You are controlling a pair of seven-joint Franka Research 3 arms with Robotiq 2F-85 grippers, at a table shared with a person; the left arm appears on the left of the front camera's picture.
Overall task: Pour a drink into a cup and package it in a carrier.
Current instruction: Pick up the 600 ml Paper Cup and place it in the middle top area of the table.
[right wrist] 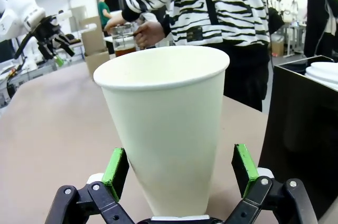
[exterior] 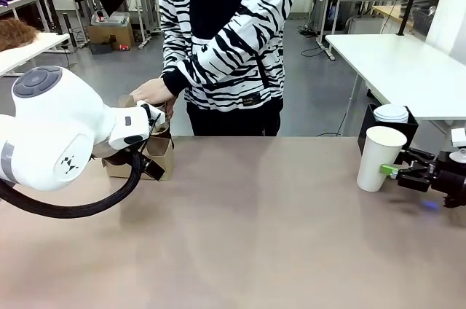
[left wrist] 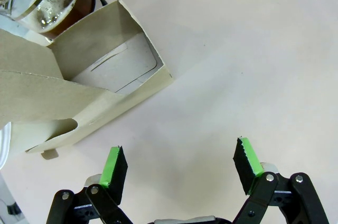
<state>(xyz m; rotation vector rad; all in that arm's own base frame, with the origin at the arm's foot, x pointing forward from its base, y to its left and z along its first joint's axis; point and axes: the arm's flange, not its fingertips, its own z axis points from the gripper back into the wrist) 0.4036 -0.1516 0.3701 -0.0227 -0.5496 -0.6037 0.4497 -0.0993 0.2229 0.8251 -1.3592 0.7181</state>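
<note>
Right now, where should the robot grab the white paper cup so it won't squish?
Around the lower half of the white paper cup, from the side, where the right gripper sits with its jaws open either side. The cup stands upright, open on top and narrower below, so a gentle sideways squeeze low down probably holds best.

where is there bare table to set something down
Bare: the wide middle of the table, between cardboard carrier and white paper cup. Crowded: far left around the carrier, left gripper, person's hand; right edge around cup, right gripper, black box.
</note>
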